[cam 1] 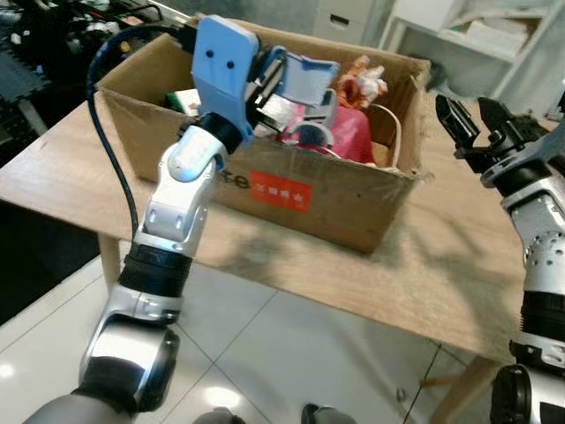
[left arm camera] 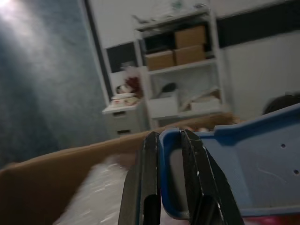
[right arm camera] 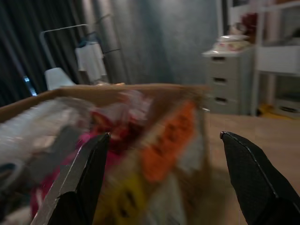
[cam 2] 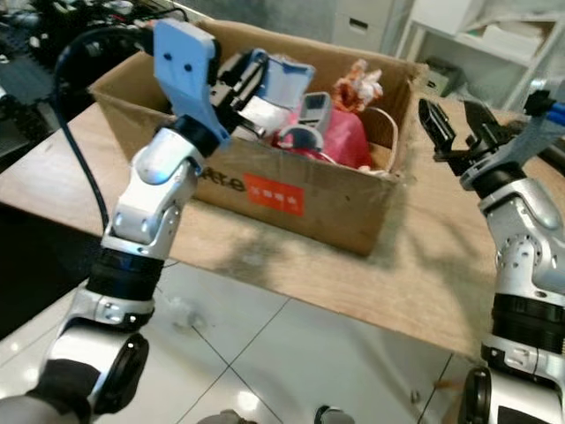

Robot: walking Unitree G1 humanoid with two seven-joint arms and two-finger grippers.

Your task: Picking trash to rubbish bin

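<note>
Here the left end effector (cam 1: 275,78) pinches the rim of a blue tray (cam 1: 309,79) above the cardboard box (cam 1: 300,190) on the worktop (cam 1: 441,265), a thin grip that could slip, while the right end effector (cam 1: 466,119) hovers open.

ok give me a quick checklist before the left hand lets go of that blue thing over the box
1. Left hand gripping the blue plastic tray: ok, the fingers pinch its rim in the left wrist view.
2. Tray above the cardboard box: ok, it sits over the open top in the head views.
3. Room in the box: cannot tell, a pink bag and other trash already fill much of it.
4. Right hand out of the way: ok, open and held beside the box over the wooden table.
5. Box steady on the table: ok, it rests flat, though near the front edge.
</note>
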